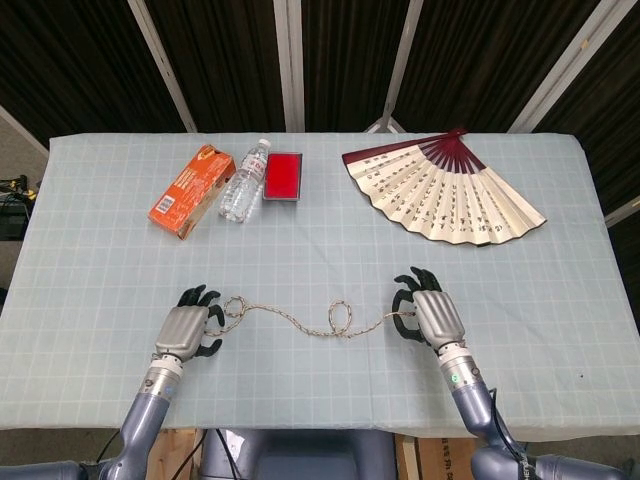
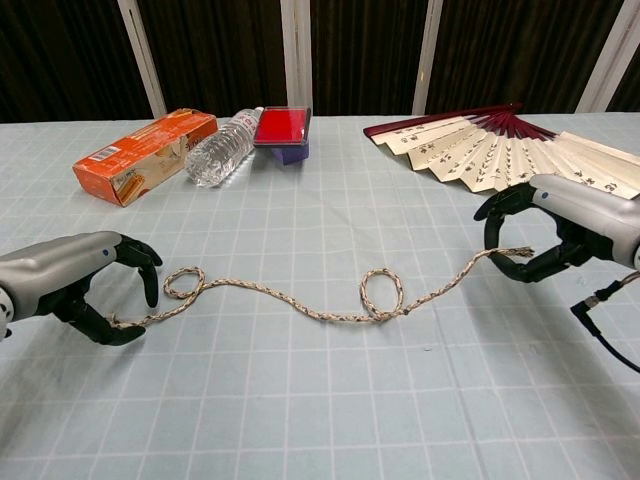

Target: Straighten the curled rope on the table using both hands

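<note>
Lying across the near part of the table [image 1: 560, 250], the rope [image 2: 300, 305] still has 2 loops, one near each third. The right hand [image 2: 565, 225] pinches the rope's right end between thumb and finger, lifted slightly. The left hand [image 2: 70, 285] curls over the frayed left end, thumb touching it; whether it grips, I cannot tell.
</note>
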`<action>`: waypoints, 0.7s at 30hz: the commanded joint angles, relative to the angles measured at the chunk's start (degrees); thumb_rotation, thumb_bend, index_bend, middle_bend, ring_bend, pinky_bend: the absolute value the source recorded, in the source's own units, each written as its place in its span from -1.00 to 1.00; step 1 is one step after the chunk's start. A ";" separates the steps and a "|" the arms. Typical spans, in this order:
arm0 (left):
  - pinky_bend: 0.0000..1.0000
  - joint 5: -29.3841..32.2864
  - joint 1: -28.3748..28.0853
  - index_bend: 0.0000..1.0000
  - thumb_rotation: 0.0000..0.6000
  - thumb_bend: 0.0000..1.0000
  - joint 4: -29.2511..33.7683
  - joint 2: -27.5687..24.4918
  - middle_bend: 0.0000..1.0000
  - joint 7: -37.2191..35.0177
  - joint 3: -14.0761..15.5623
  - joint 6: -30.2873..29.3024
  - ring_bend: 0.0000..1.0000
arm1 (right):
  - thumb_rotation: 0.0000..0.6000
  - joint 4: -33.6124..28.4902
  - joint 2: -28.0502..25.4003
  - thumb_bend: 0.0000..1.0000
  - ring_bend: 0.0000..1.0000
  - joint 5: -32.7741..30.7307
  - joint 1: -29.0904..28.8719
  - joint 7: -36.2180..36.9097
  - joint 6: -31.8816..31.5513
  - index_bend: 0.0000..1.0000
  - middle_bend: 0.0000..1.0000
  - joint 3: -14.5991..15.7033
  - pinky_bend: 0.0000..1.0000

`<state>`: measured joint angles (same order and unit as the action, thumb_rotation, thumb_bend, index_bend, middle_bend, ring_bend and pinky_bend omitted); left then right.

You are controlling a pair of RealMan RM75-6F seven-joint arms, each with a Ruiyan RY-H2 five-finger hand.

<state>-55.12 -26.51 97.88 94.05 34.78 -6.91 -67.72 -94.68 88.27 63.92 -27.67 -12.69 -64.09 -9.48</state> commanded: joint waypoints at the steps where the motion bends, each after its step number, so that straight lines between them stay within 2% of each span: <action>1: -1.00 0.22 -0.15 -0.02 1.00 -0.20 -0.34 0.25 -0.71 0.01 0.09 -0.17 -1.00 | 1.00 0.04 -0.01 0.03 -0.95 -0.06 -0.01 -0.04 -0.01 0.26 -0.52 -0.04 -1.00; 21: -1.00 3.33 -1.13 0.01 1.00 -0.05 -1.04 0.84 -0.71 0.37 0.35 -0.14 -1.00 | 1.00 0.18 -0.02 0.03 -0.95 -0.31 -0.01 -0.42 0.12 0.26 -0.52 0.23 -1.00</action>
<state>-51.84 -27.60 96.84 94.88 35.12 -6.58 -67.90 -94.50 88.25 63.62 -27.68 -13.11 -63.98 -9.26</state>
